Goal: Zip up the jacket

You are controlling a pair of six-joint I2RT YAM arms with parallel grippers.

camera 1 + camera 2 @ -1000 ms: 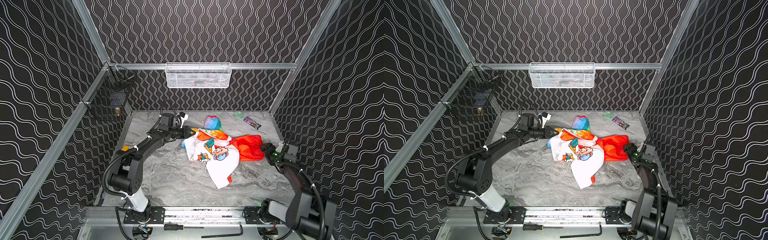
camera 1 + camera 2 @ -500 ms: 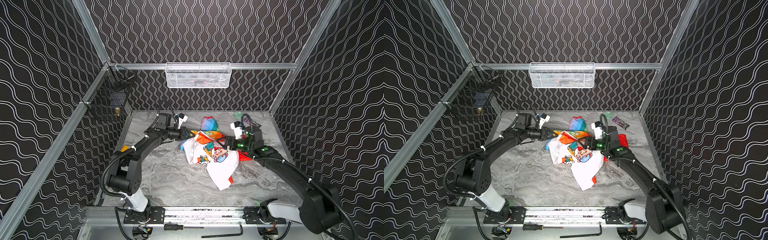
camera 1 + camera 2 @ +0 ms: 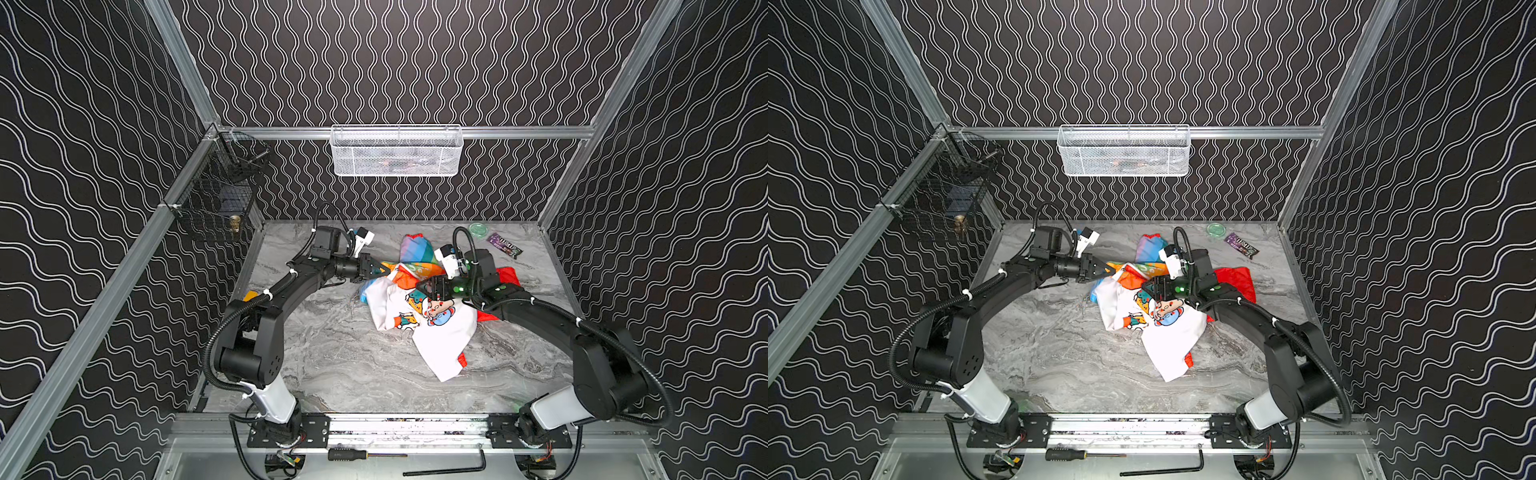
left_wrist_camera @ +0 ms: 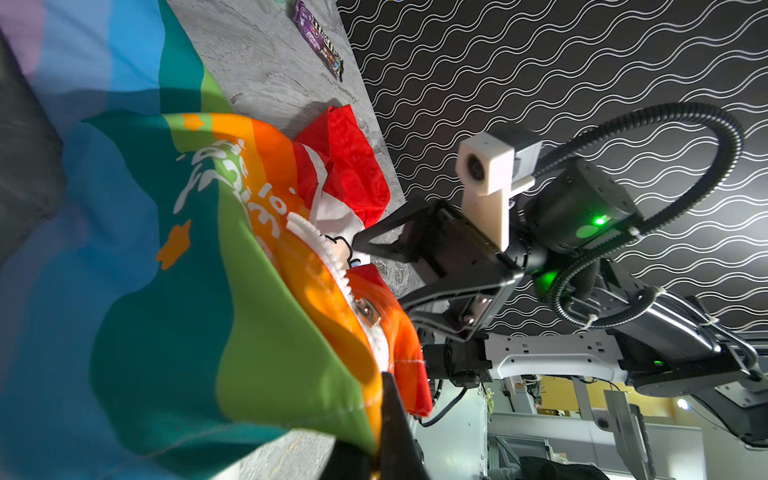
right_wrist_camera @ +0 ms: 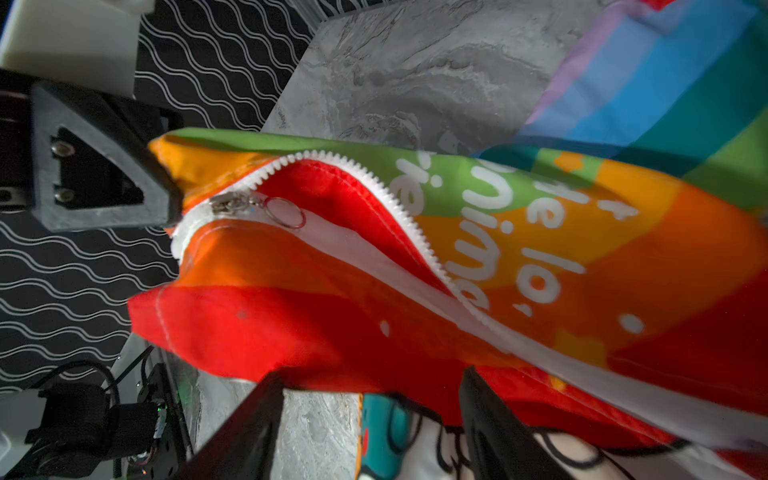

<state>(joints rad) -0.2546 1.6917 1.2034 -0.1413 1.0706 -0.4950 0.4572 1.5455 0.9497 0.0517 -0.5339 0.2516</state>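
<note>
The jacket [image 3: 440, 332] [image 3: 1171, 332] lies crumpled mid-table, rainbow stripes at the back, white cartoon-print part in front, red hood to the right. My left gripper [image 3: 384, 270] [image 3: 1111, 270] [image 4: 390, 436] is shut on the jacket's orange-green bottom corner, beside the foot of the white zipper. The metal slider [image 5: 232, 203] [image 4: 365, 309] with its ring sits low on the zipper, whose two sides gape apart above it. My right gripper [image 3: 424, 286] [image 3: 1148, 286] [image 5: 365, 415] hovers open just short of the red hem, holding nothing.
A purple candy wrapper [image 3: 504, 245] and a green lid [image 3: 478, 229] lie at the back right. A white wire basket [image 3: 397, 149] hangs on the back wall, a black one [image 3: 216, 199] on the left wall. A screwdriver [image 3: 345, 455] and hex key [image 3: 444, 469] rest on the front rail.
My right arm has swung in from the table's right edge to over the jacket, facing the left gripper. The left gripper has kept its hold on the corner.
</note>
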